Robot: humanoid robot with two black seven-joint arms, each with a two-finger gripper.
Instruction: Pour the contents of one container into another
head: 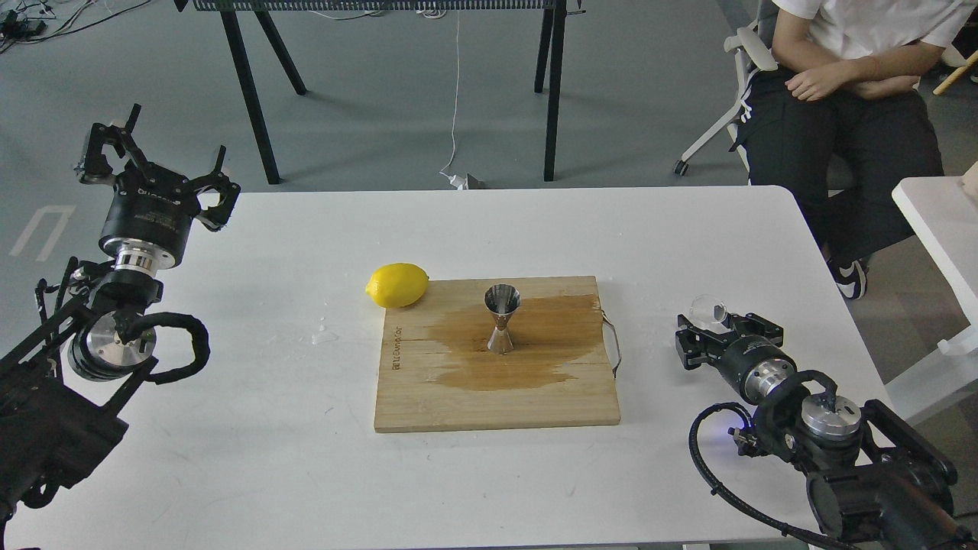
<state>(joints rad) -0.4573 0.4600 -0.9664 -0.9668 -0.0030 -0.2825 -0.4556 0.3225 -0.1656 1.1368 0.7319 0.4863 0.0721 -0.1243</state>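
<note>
The steel jigger (501, 319) stands upright on the wooden cutting board (428, 397), in the middle of a dark wet stain. The tiny clear glass cup (708, 309) is at the right side of the table, tilted, held at the tips of my right gripper (717, 325), which is shut on it. The cup is well to the right of the jigger, past the board's metal handle (613, 344). My left gripper (153, 149) hangs open over the table's far left corner, holding nothing.
A lemon (397, 284) lies against the board's back left corner. Small water drops (324, 334) sit left of the board. A person (848, 114) sits on a chair beyond the table's far right corner. Another white table (940, 229) is at the right.
</note>
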